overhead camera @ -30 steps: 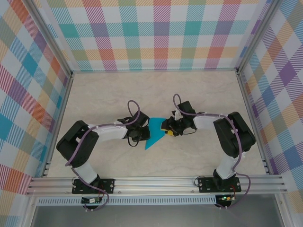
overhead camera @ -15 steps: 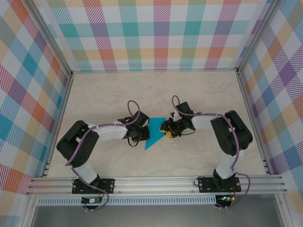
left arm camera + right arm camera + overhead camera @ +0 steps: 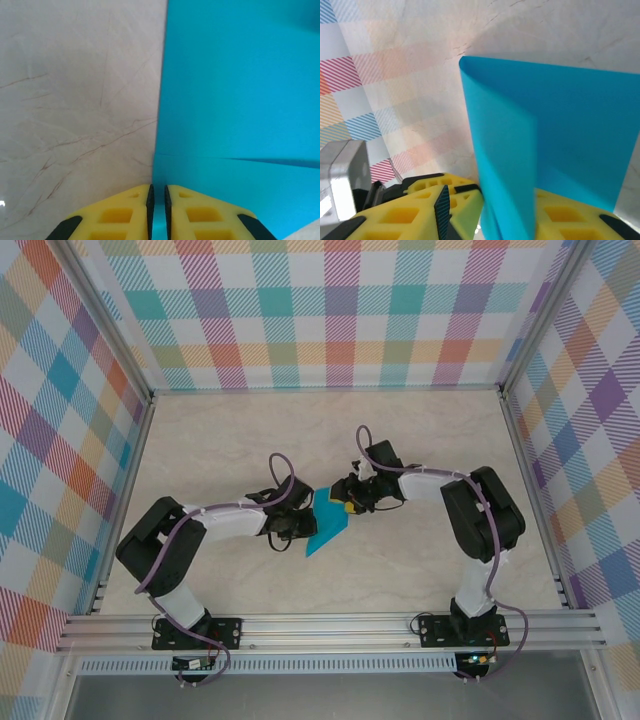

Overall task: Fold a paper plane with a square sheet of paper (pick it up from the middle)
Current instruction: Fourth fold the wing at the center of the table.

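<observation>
- The marbled table (image 3: 200,440) is enclosed by checked walls (image 3: 340,310), and an arm crowds the sheet of paper (image 3: 326,530) from each side.
- The sheet lies mid-table, partly folded, with its long axis diagonal and its sharp corner pointing near-left.
- Left gripper (image 3: 158,210): the fingers (image 3: 120,217) are almost together, pressing down on the sheet's edge.
- Right gripper (image 3: 507,217): the fingers (image 3: 415,217) are part open around a raised flap.

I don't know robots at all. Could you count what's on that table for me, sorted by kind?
Robot arms: 2 (left arm, right arm)
Yellow-fingered grippers: 2 (left gripper, right gripper)
Teal-blue paper sheet: 1
Total: 5
</observation>
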